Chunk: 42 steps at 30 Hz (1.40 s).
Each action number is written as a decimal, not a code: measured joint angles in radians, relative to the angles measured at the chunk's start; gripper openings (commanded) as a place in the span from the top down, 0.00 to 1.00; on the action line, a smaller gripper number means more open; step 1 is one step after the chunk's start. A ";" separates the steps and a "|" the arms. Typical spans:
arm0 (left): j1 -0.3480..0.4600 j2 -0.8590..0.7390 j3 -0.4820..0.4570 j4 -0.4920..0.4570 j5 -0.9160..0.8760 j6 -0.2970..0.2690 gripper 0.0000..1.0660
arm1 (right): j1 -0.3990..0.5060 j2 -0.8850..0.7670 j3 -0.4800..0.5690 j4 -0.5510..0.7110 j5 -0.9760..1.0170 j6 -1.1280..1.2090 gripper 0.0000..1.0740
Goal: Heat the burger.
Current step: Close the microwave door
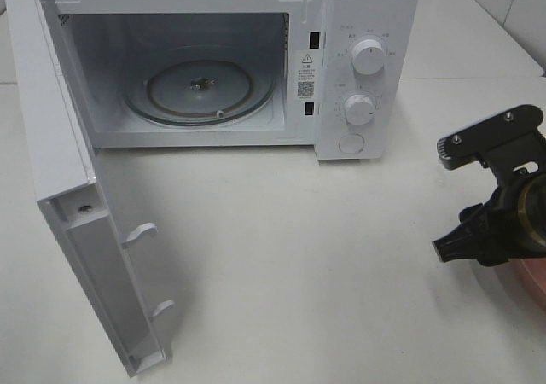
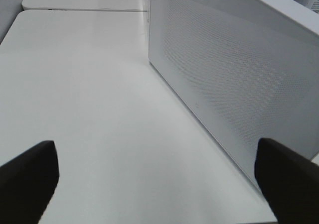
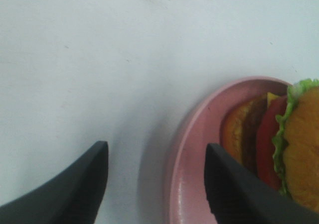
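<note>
The burger, with brown bun, green lettuce, red tomato and dark patty, lies tipped on its side on a pink plate in the right wrist view. My right gripper is open. One finger is over the plate's inside and the other is over the bare table, so the plate's rim lies between them. In the high view the right arm covers the burger and only an edge of the plate shows at the far right. My left gripper is open and holds nothing, beside the microwave's open door.
The white microwave stands at the back of the white table. Its door is swung fully open toward the front left. A glass turntable lies inside the cavity. Two knobs are on its right panel.
</note>
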 measured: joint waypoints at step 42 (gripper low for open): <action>0.000 0.000 0.000 0.000 0.000 0.000 0.06 | 0.000 -0.797 -0.168 0.927 0.468 -1.118 0.27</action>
